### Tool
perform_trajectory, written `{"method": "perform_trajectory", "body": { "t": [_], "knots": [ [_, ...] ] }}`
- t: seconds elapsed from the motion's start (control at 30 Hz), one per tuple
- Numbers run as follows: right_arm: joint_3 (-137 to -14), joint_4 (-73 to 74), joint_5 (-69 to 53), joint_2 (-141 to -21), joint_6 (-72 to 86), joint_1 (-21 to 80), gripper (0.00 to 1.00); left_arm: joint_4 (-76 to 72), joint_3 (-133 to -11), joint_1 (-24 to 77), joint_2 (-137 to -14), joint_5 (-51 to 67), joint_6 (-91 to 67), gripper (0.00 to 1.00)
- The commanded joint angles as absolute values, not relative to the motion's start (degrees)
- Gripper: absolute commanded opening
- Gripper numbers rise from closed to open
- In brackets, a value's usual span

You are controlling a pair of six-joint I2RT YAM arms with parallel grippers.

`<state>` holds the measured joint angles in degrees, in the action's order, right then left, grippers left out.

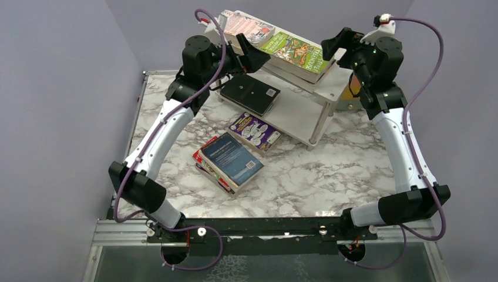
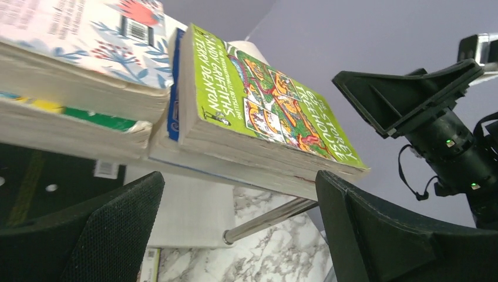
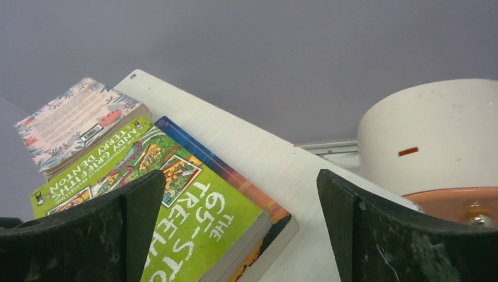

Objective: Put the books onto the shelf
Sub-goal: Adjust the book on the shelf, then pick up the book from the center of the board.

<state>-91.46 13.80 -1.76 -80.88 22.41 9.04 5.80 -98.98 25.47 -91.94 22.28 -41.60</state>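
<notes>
Shelf [image 1: 296, 120], far side of table [image 1: 329, 170]: carried flat piles on the top board, a black book [image 1: 249, 94] on the lower. Loose pile [image 1: 229, 161]: lay unshelved on the marble. Green book [image 1: 296, 50]: lay face up on top, long axis along the board, one short end toward the right gripper [image 1: 343, 44]. Left gripper [image 2: 235, 179]: hung just above the piles' near edge. Both: fingers spread, gripping nothing. Probable hazard: clipping that edge on lowering, tipping books off.

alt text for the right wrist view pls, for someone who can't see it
A green book lies flat on a blue-edged book on the top board of the pale shelf, with a pink-patterned book beyond at left. The right pincer is open and empty in the foreground, a round beige-and-orange box at right.
</notes>
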Motion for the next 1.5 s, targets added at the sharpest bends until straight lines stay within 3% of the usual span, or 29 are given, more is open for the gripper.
{"method": "perform_trajectory", "body": {
  "t": [0.0,0.2,0.4,0.7,0.87,1.0,1.33,1.47],
  "knots": [
    [-96.0,15.9,2.1,-76.7,17.3,9.1,1.00,10.7,-98.0,25.4,-81.1,10.3,-33.9,0.99],
    [-96.5,21.9,-6.1,-70.8,14.4,9.5,1.00,2.6,-85.2,24.3,-69.9,5.2,-34.5,0.99],
    [-90.0,26.1,-23.9,-59.1,17.7,9.7,1.00,3.4,-79.2,24.1,-67.0,11.5,-33.8,0.99],
    [-75.5,35.2,-36.6,-42.1,20.6,9.7,1.00,8.2,-63.9,24.0,-59.5,9.1,-34.5,0.93],
    [-60.1,33.5,-40.9,-35.8,23.5,9.6,1.00,10.3,-58.6,24.0,-59.2,9.5,-34.8,0.99],
    [-52.4,33.2,-41.4,-34.5,22.1,9.7,1.00,10.5,-56.2,24.0,-58.9,9.1,-34.6,0.99],
    [-47.0,23.1,-44.6,-42.0,22.5,10.5,1.00,9.5,-54.7,24.0,-60.9,6.5,-33.7,0.99],
    [-49.9,19.1,-38.3,-48.9,21.5,18.3,1.00,9.2,-55.2,24.0,-62.3,5.7,-32.9,0.99]
  ]
}}
